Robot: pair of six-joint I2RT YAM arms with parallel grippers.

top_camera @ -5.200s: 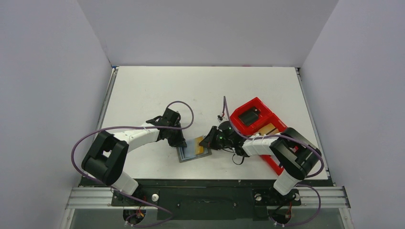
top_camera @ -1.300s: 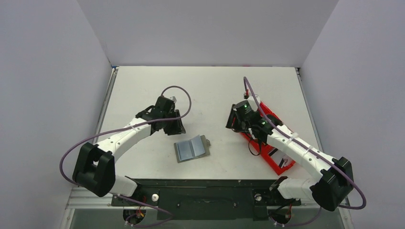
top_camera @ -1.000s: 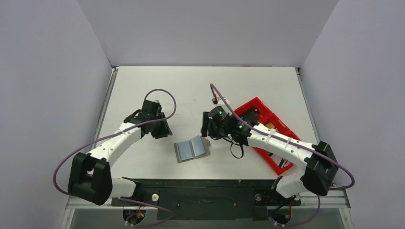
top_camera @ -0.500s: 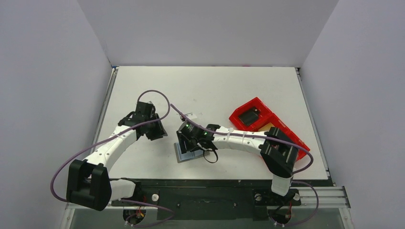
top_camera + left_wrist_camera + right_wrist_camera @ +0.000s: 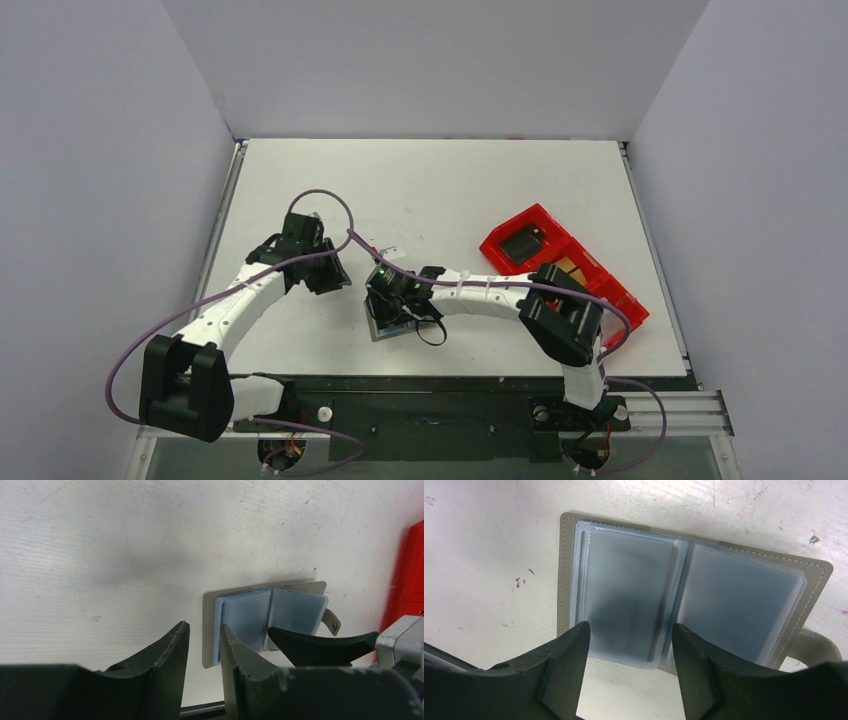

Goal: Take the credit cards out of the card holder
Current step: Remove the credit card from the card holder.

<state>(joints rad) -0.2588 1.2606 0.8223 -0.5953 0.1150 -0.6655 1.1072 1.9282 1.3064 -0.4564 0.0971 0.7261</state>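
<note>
The small grey bifold card holder (image 5: pixel 384 330) lies open and flat on the white tabletop (image 5: pixel 430 190), near the front edge between the two arms. In the right wrist view its clear pockets (image 5: pixel 734 600) show only blue-grey, where a yellow card lay across them five seconds ago.

The right gripper (image 5: pixel 392 303) was over the long red plastic tray (image 5: pixel 625 300) about a second ago. It has since swung across and now hangs directly above the holder, a little lower than half a second ago, its fingers (image 5: pixel 566 667) spread wide over the left-hand page and gripping nothing.

The left gripper (image 5: pixel 334 274) has drawn back to the holder's left and sits where it was half a second ago. A narrow gap separates its empty fingers (image 5: pixel 170 655).

A black rectangular block (image 5: pixel 521 244) sits in the tray's far compartment, and a sliver of tan card (image 5: pixel 570 266) shows in the next one.
</note>
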